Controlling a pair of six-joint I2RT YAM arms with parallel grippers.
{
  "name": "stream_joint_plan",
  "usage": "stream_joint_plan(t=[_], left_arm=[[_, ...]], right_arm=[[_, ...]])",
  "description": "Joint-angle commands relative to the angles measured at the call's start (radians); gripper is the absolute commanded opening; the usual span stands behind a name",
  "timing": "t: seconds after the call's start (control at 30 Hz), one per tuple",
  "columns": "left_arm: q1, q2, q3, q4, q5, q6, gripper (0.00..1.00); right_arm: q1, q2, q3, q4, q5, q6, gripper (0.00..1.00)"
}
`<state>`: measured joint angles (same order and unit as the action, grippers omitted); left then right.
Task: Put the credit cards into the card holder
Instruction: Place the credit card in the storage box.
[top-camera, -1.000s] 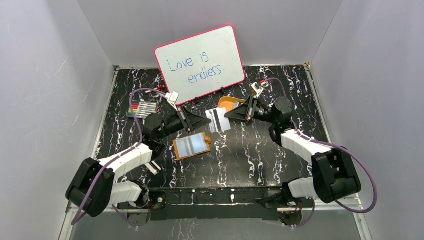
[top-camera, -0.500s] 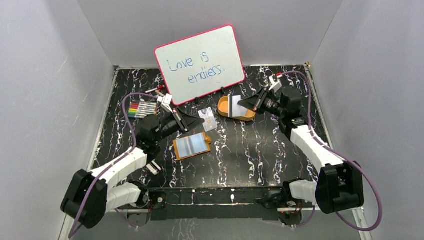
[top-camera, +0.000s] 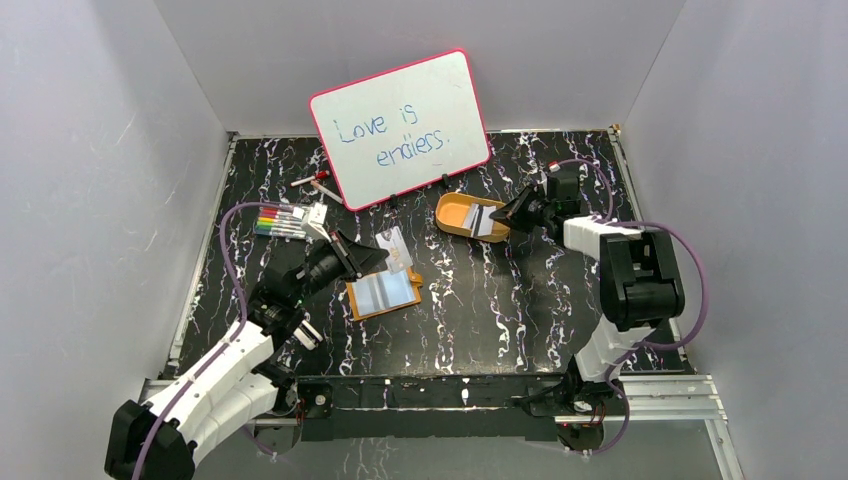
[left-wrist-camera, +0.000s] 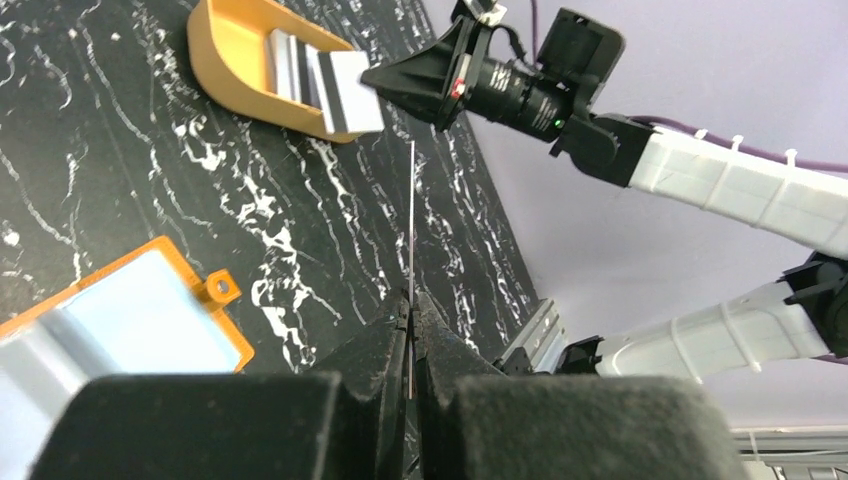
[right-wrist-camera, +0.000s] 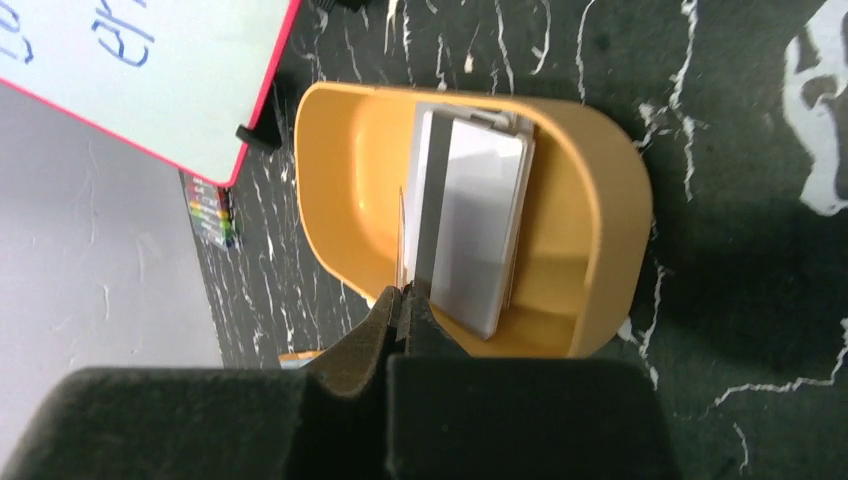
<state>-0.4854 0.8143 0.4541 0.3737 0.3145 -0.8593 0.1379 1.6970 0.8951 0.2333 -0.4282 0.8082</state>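
Cards (top-camera: 484, 221) in tray (top-camera: 452, 212) and jaws, whiteboard (top-camera: 400, 128) behind

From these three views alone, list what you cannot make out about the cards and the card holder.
Left wrist view: the left-held card in the left gripper shows edge-on; its face is unseen.
Right wrist view: the tray cards overlap, hiding their count; the right-held card shows edge-on only.
Left wrist view: the card holder is cut by the frame's left edge and the gripper.

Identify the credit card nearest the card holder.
The card in the left gripper, by the far edge of the card holder. The others are at the orange tray: one in the right gripper, the rest inside.
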Motion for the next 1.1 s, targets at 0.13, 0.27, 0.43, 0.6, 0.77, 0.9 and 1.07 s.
stream_joint_plan(t=[0.13, 0.27, 0.43, 0.6, 0.77, 0.9, 1.07], left_arm=[[0.007, -0.016, -0.023, -0.044, -0.013, 0.038, 0.00], [0.007, -0.009, -0.025, -0.039, -0.012, 0.039, 0.00], [0.007, 0.000, -0.028, -0.036, -0.009, 0.039, 0.00], [0.007, 0.008, -0.026, -0.027, -0.006, 0.033, 0.00], [0.007, 0.010, -0.021, -0.032, -0.006, 0.033, 0.00], [0.007, -0.002, -0.018, -0.047, -0.004, 0.037, 0.00], [0.007, -0.019, -0.023, -0.050, 0.015, 0.032, 0.00]], right_arm=[[-0.026, 0.069, 0.109, 0.099, -0.004, 0.052, 0.00], [-0.031, 0.101, 0.112, 0.101, -0.007, 0.053, 0.00], [-0.032, 0.112, 0.112, 0.094, -0.016, 0.043, 0.00], [-0.032, 0.105, 0.128, 0.050, -0.022, 0.021, 0.32], [-0.033, 0.030, 0.119, -0.035, 0.037, -0.035, 0.48], [-0.030, -0.103, 0.081, -0.140, 0.142, -0.091, 0.59], [0.046, -0.289, 0.062, -0.268, 0.163, -0.162, 0.63]])
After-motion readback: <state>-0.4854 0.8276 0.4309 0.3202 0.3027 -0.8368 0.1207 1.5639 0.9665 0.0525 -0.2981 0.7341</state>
